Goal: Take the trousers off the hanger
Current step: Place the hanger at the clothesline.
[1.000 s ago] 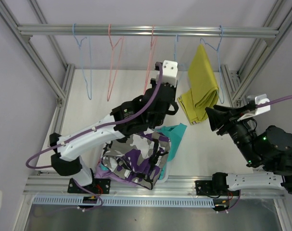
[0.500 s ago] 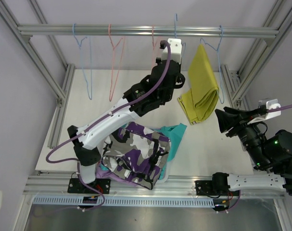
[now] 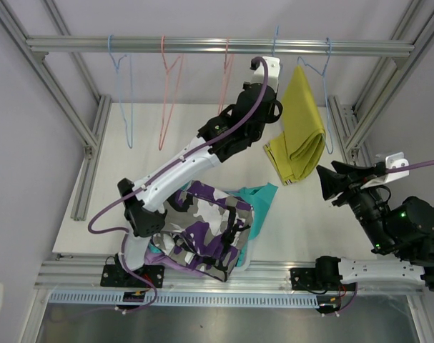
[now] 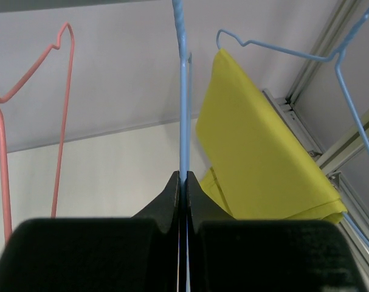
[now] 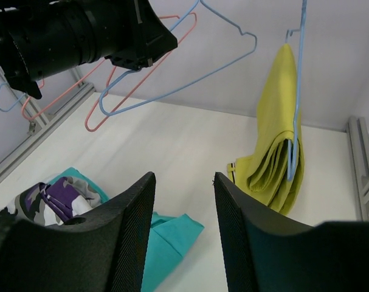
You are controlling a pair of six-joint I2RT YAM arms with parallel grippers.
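The mustard yellow trousers (image 3: 301,132) hang folded over a blue hanger (image 3: 324,78) on the rail at the right; they also show in the left wrist view (image 4: 263,158) and the right wrist view (image 5: 275,143). My left gripper (image 3: 272,64) is raised to the rail and shut on the wire of an empty blue hanger (image 4: 183,91), just left of the yellow trousers. My right gripper (image 3: 324,182) is open and empty, low and right of them. The camouflage trousers (image 3: 202,229) and teal trousers (image 3: 258,204) lie piled near the front. The pink-red ones are hidden and the lilac ones show at the pile's lower left edge.
An aluminium rail (image 3: 131,45) spans the back. On it hang an empty blue hanger (image 3: 124,93) and two empty pink hangers (image 3: 170,93) (image 3: 224,78). Frame posts (image 3: 374,107) stand at both sides. The white table (image 3: 131,179) lies below.
My left arm has moved right with the blue hanger, bringing its hook up to the rail. My right arm has shifted slightly and stays open.
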